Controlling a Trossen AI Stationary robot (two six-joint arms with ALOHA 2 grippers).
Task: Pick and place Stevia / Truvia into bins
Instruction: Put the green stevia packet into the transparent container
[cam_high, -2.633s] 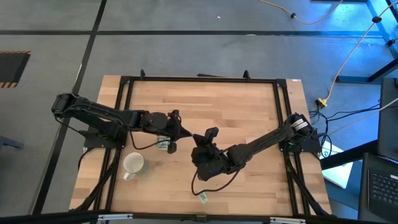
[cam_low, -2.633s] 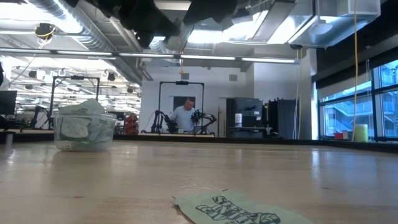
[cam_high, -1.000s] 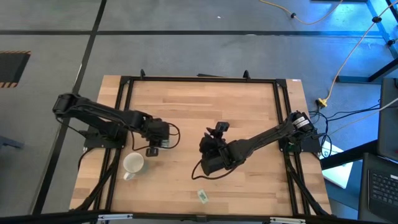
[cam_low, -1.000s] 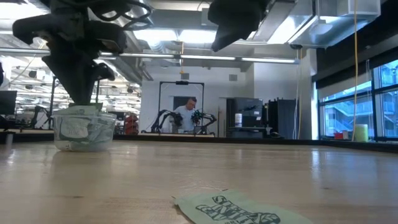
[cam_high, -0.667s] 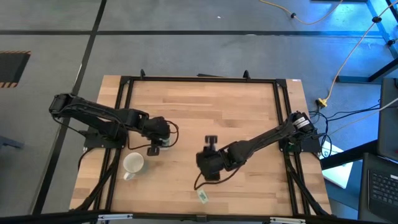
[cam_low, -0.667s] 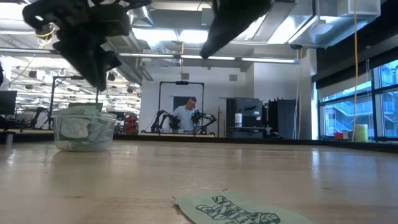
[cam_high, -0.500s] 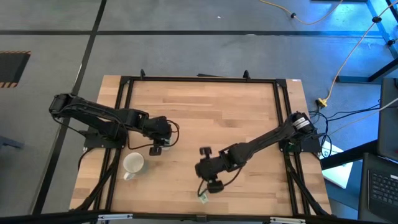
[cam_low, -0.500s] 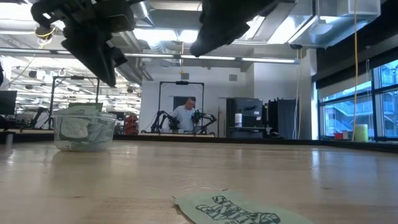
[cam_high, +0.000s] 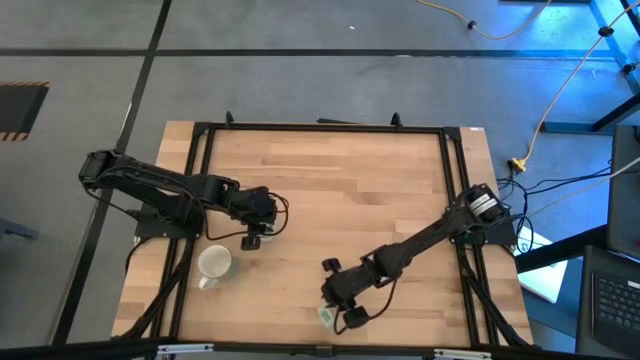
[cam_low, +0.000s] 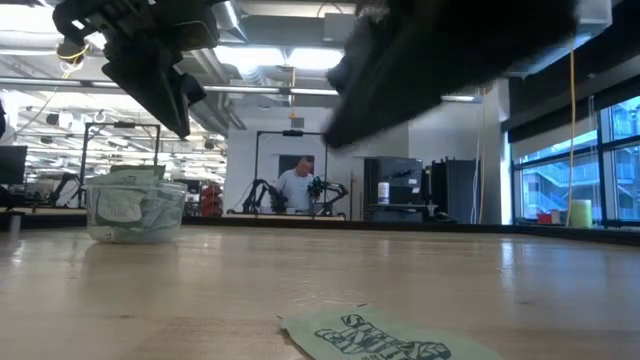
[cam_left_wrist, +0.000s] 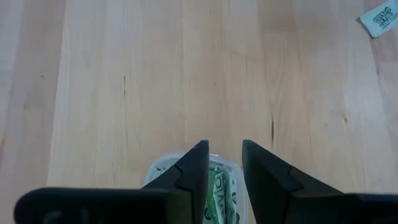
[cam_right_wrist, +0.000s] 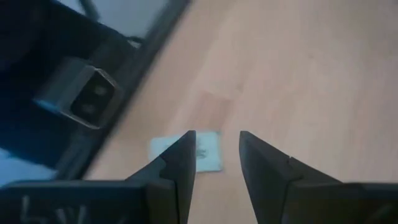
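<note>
High view is showing my right tool (cam_high: 338, 313) hanging over the lone sachet (cam_high: 326, 317) near the worktop's (cam_high: 340, 180) front edge, while my left tool (cam_high: 252, 234) is sitting above the cup (cam_high: 262, 229), well apart from that sachet. So I am judging the right arm to be the nearer one by far, and the pick to be its job.

Right wrist view is giving me the relation that matters: the sachet (cam_right_wrist: 186, 153) is lying flat just ahead of my fingers (cam_right_wrist: 177, 163), partly behind one fingertip and a little to that side of the gap, not centred. My right tool is standing partly open with nothing between the fingers. The sachet's long axis seems to be running across the gap rather than along it, though the blur is keeping me from being sure. I am judging that I need a small shift toward that finger's side before coming down.

Left wrist view is showing my left tool (cam_left_wrist: 222, 163) slightly open and empty, with green sachets inside the cup (cam_left_wrist: 214, 180) right under it.

Low view is adding what the others are not: the sachet (cam_low: 390, 336) is lying flat on the worktop, and the cup (cam_low: 134, 209) is already looking full.
</note>
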